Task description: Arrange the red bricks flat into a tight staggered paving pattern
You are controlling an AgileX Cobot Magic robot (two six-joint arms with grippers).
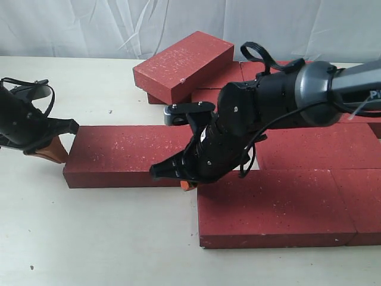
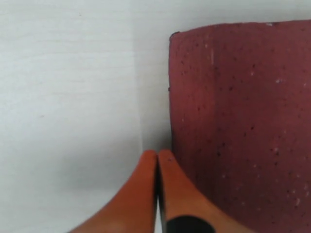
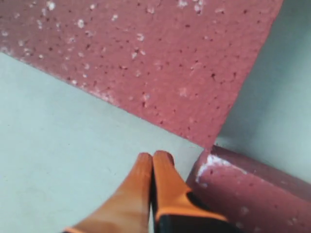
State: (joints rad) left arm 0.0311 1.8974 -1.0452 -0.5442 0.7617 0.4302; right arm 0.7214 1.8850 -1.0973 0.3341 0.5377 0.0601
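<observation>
Several red bricks lie flat on the pale table. One long brick (image 1: 128, 156) sits apart at the left, and my left gripper (image 1: 56, 156) is shut with its orange tips against that brick's left end (image 2: 238, 121). The left gripper (image 2: 157, 154) holds nothing. My right gripper (image 1: 188, 185) is shut and empty, its tips (image 3: 154, 158) down on the table in the corner between the long brick (image 3: 146, 58) and the front brick (image 1: 271, 208) (image 3: 243, 194). Another brick (image 1: 181, 58) rests tilted on top of the back ones.
More flat bricks (image 1: 321, 146) fill the right side up to the frame edge, partly hidden by the right arm. Bare table (image 1: 95, 238) lies in front and at the far left. A white curtain hangs behind the table.
</observation>
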